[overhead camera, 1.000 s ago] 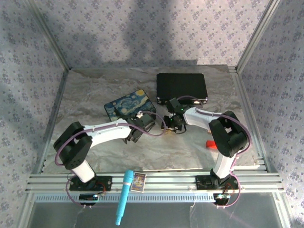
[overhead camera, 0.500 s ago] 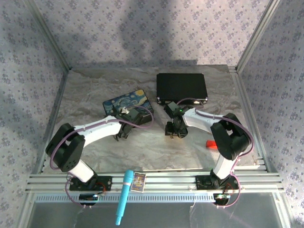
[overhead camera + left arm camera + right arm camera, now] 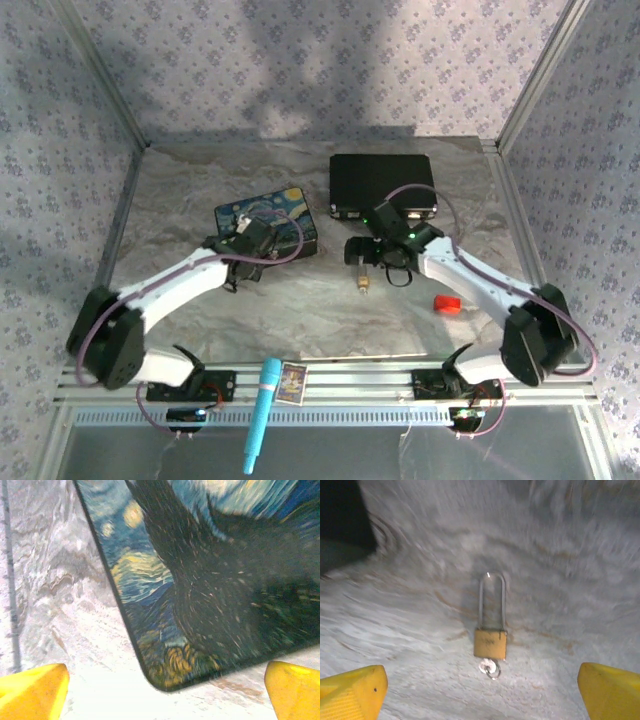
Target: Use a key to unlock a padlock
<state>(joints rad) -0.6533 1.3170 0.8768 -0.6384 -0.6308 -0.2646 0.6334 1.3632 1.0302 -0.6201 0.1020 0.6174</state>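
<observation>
1. right gripper (image 3: 480, 695) is released: yellow fingertips (image 3: 353, 692) spread wide, nothing between them, held low over the marbled table (image 3: 395, 620).
2. padlock (image 3: 490, 643) lies flat on the table just ahead of that claw, roughly centred between the fingertips. Brass body is nearest the wrist camera, silvery shackle points away.
3. key (image 3: 490, 668) sits at the bottom end of the padlock body, touching it. Too blurred to tell if it is in the keyhole.
4. From above, the padlock is on the near side of the black case (image 3: 383, 183), just beside the right gripper and well apart from the small red object (image 3: 446, 303).
5. left gripper (image 3: 162, 692) is also released, fingertips apart at a rounded corner of the starry-night box (image 3: 200, 580), grasping nothing.
6. On the near rail, a teal tool (image 3: 260, 412) lies just beside a small card (image 3: 291, 381).
</observation>
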